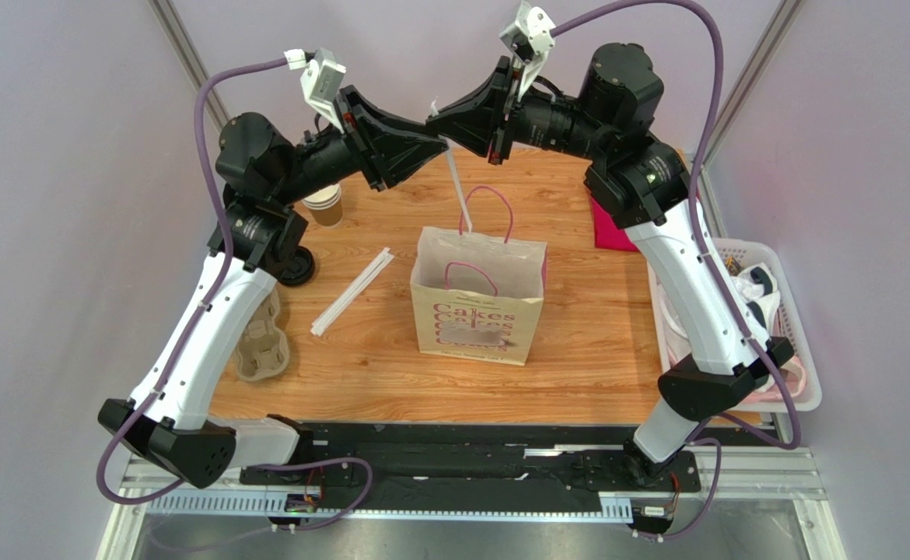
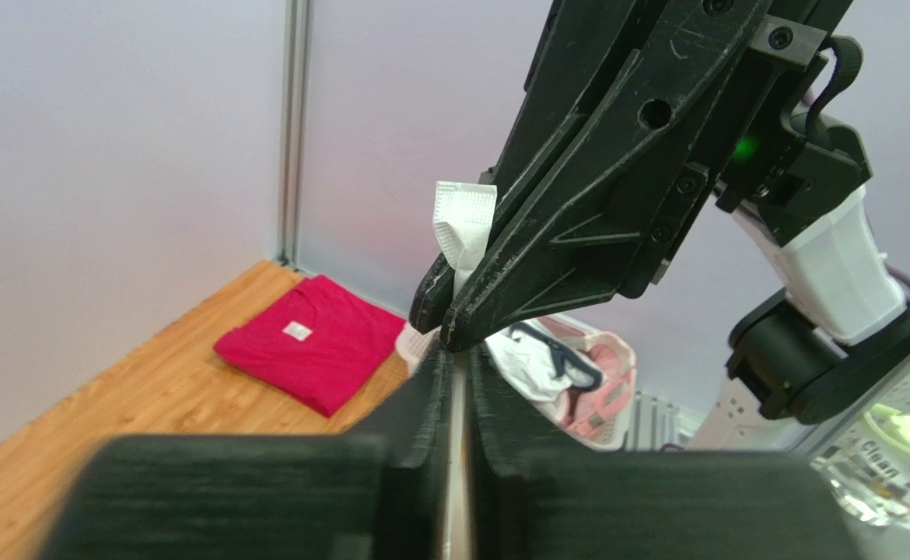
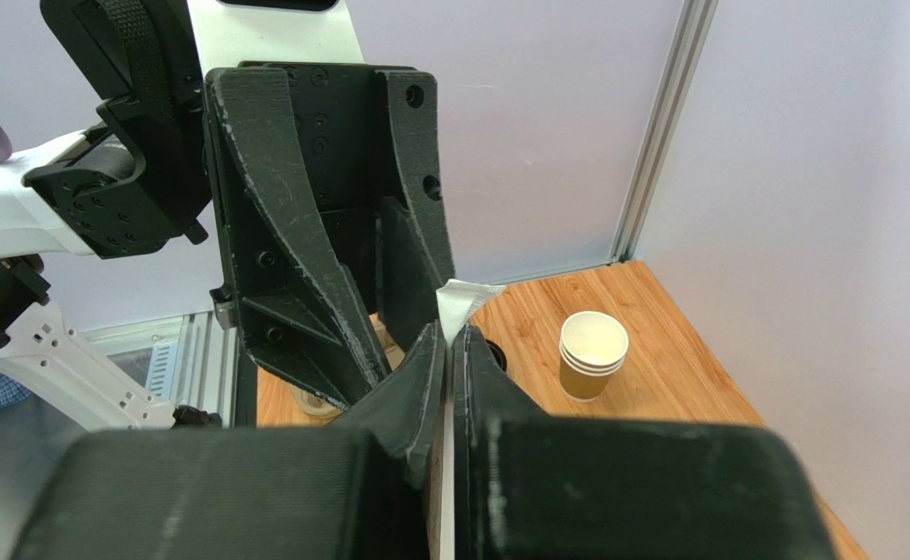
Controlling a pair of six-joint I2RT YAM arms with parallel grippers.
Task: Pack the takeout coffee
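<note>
The brown kraft coffee cup [image 1: 324, 204] stands open, without a lid, at the table's back left; the right wrist view shows it [image 3: 593, 356] as a small stack with a white inside. A round black lid [image 1: 296, 271] lies by the left arm. My left gripper [image 1: 442, 142] and right gripper [image 1: 434, 118] meet tip to tip high above the cream paper bag [image 1: 480, 298]. The left is opening and the right is shut on one white paper-wrapped straw [image 1: 460, 193] that hangs down toward the bag's mouth. Its wrapper end sticks out past the right jaws [image 2: 463, 222] [image 3: 462, 306].
The grey pulp cup carrier [image 1: 263, 338] sits at the left edge. Two more wrapped straws [image 1: 352, 292] lie left of the bag. A folded red cloth [image 1: 612, 228] lies at the back right. A white basket [image 1: 775, 403] of items stands off the right edge.
</note>
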